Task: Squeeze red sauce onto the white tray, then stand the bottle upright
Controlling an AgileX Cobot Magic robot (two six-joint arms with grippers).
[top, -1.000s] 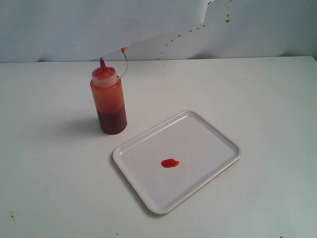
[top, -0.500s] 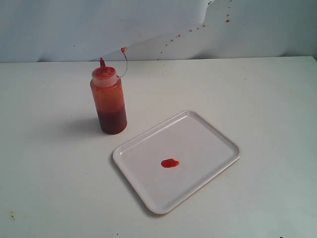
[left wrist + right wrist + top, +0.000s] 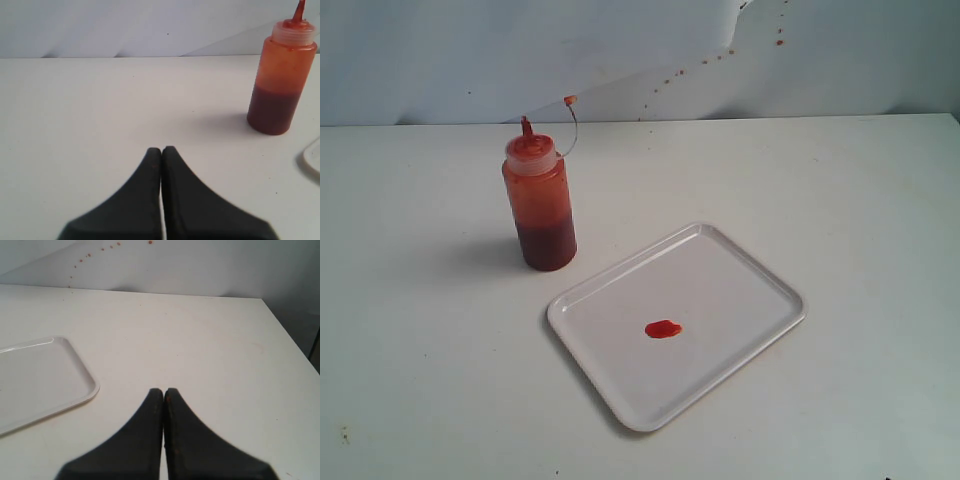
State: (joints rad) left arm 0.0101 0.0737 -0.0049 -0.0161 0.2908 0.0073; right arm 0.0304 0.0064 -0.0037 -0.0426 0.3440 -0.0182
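Two end effectors inspected, each with jaws pressed together and gripping nothing: the left end effector and the right end effector both sit above bare counter. On the counter the bottle stands upright at 10 o'clock from the white tray, near it but apart. One small oval blob of red sauce lies near the tray's centre.
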